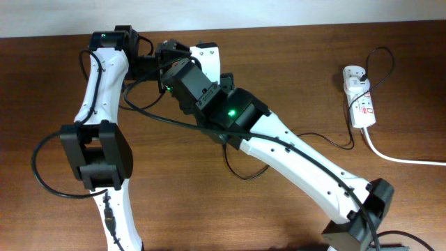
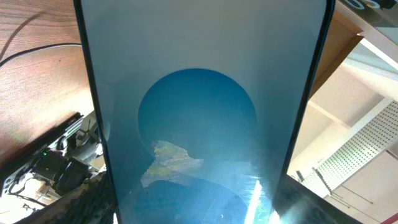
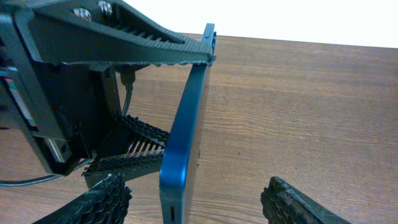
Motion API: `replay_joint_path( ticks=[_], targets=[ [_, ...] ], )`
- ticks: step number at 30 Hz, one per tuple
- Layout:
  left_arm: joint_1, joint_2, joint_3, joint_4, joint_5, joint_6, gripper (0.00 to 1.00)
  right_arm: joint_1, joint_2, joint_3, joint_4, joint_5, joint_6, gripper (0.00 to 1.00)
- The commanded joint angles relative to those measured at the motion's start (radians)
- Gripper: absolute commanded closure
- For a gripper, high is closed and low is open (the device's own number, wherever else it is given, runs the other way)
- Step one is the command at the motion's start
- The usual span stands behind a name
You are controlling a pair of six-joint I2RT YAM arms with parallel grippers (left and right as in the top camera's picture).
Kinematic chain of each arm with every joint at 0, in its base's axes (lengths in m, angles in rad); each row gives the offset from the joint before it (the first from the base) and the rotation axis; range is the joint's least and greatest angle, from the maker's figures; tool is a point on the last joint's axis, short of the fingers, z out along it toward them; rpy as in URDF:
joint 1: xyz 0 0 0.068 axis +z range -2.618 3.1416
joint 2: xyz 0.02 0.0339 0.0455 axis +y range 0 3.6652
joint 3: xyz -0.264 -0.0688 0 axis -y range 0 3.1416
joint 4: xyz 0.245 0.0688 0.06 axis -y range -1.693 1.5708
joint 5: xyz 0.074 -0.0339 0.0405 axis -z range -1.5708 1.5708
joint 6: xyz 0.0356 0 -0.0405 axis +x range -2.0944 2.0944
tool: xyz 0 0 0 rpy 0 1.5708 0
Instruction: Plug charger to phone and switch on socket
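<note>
The phone (image 2: 198, 112) fills the left wrist view, its blue screen showing a darker oval. My left gripper (image 2: 199, 214) is shut on it and holds it up off the table. In the right wrist view the phone (image 3: 186, 130) is seen edge-on, clamped between the left gripper's ribbed fingers. My right gripper (image 3: 199, 202) is open, one finger on each side of the phone's near end. In the overhead view both grippers (image 1: 167, 63) meet at the table's back and hide the phone. The socket (image 1: 359, 97) lies at the far right. The charger cable (image 1: 327, 139) runs from there under the right arm; its plug is hidden.
A thick white cord (image 1: 397, 157) leaves the socket toward the right edge. The black cable loops on the wood (image 1: 233, 167) below the right arm. The left arm's elbow (image 1: 94, 153) stands at the left.
</note>
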Motion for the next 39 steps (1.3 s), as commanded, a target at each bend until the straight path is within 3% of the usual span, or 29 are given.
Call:
replay_joint_path(
  ticks=[1,7,18,24,28,39],
  targets=[
    [0.005,-0.003,0.028,-0.002,0.056,-0.002,0.26,0.001,0.030,0.018,0.008,0.028,-0.002,0.27],
    [0.005,-0.003,0.028,-0.002,0.056,-0.002,0.25,0.001,0.038,0.018,0.035,0.052,-0.002,0.44],
    [0.005,-0.003,0.028,-0.002,0.057,-0.002,0.25,0.001,0.038,0.018,0.049,0.097,-0.002,0.57],
    [0.005,-0.003,0.028,-0.002,0.057,-0.002,0.24,0.001,0.038,0.018,0.051,0.070,0.002,0.58],
    [0.005,-0.003,0.028,-0.002,0.057,-0.002,0.24,0.002,0.038,0.018,0.051,0.070,0.002,0.67],
    [0.005,-0.003,0.028,-0.002,0.058,-0.002,0.24,0.002,0.038,0.018,0.058,0.062,0.010,0.67]
  ],
)
